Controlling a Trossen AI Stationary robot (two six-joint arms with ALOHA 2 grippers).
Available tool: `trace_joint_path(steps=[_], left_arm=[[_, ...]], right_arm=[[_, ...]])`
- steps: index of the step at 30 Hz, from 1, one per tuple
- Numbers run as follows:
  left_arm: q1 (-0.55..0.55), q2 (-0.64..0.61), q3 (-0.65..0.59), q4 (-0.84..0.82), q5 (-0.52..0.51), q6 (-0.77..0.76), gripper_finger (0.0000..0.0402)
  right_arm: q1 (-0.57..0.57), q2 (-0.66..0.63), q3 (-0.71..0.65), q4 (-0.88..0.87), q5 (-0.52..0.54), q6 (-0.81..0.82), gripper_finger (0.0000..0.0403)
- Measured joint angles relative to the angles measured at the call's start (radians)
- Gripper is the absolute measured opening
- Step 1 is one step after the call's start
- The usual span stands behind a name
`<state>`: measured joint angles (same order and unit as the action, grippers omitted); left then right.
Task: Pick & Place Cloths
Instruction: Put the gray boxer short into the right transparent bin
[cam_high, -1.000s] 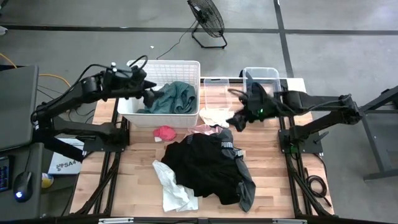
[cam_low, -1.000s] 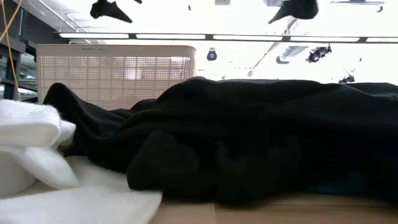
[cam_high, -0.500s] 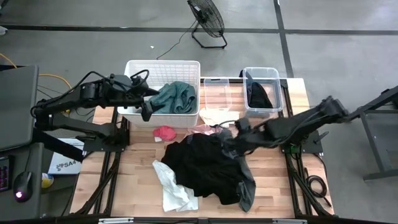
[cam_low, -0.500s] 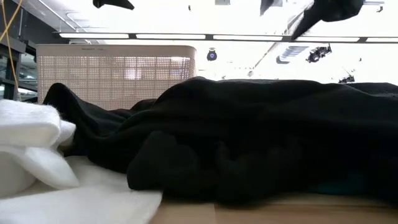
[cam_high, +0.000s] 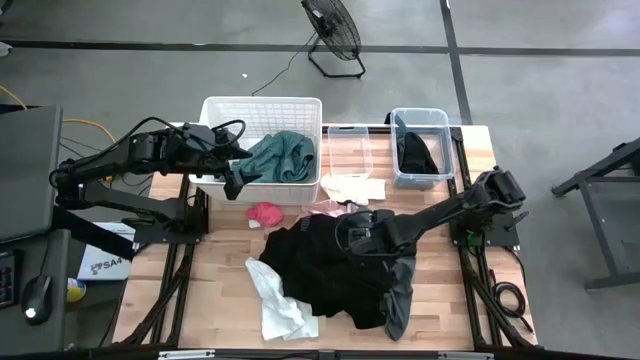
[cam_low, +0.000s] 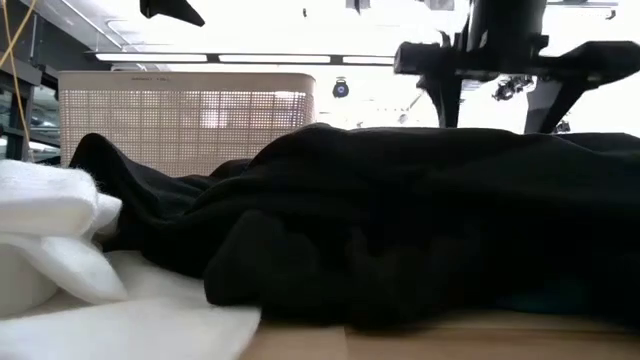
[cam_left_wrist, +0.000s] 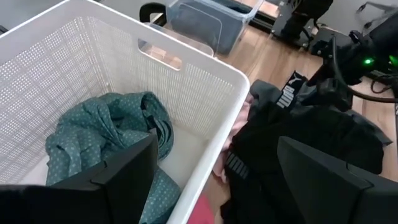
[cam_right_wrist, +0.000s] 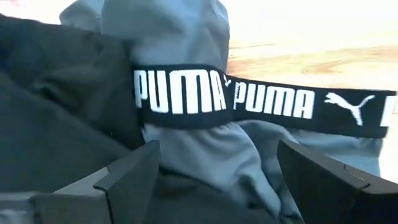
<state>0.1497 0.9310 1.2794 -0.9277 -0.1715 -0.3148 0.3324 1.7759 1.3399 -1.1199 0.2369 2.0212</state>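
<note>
Two dark, near-black jointed arms with black cables looped along the left arm (cam_high: 150, 155); the right arm (cam_high: 440, 212) carries a small green light, its fingers (cam_right_wrist: 127, 177) flat, angular, matte dark

Matt black cloths (cam_high: 335, 265), slatted plastic basket (cam_high: 262, 108), wooden table (cam_high: 450, 290)

The right hand (cam_right_wrist: 214, 180) hangs close over a heap of clothes, its two dark fingers (cam_right_wrist: 127, 177) spread wide apart. Between them lies grey cloth (cam_right_wrist: 186, 149) crossed by a black band (cam_right_wrist: 261, 102) lettered PUMA, beside black cloth (cam_right_wrist: 50, 106). Bare bench (cam_right_wrist: 311, 59) shows beyond.
</note>
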Motion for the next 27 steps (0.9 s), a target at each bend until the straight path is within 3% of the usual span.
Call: trace_joint_path(steps=[9, 15, 22, 27], left_arm=[[0.000, 0.000, 0.000, -0.023, 0.005, 0.004, 0.0324], [0.000, 0.000, 0.000, -0.031, 0.006, 0.003, 0.0324], [0.000, 0.000, 0.000, -0.044, 0.008, -0.004, 0.0324], [0.000, 0.000, 0.000, -0.044, 0.008, -0.007, 0.0324]], right_arm=[[-0.050, 0.066, 0.000, 0.014, -0.024, -0.003, 0.0298], [-0.064, 0.066, -0.021, 0.013, -0.057, -0.018, 0.0252], [-0.064, 0.064, -0.108, 0.179, -0.121, -0.034, 0.0198], [-0.064, 0.059, -0.113, 0.173, -0.138, -0.059, 0.0147]])
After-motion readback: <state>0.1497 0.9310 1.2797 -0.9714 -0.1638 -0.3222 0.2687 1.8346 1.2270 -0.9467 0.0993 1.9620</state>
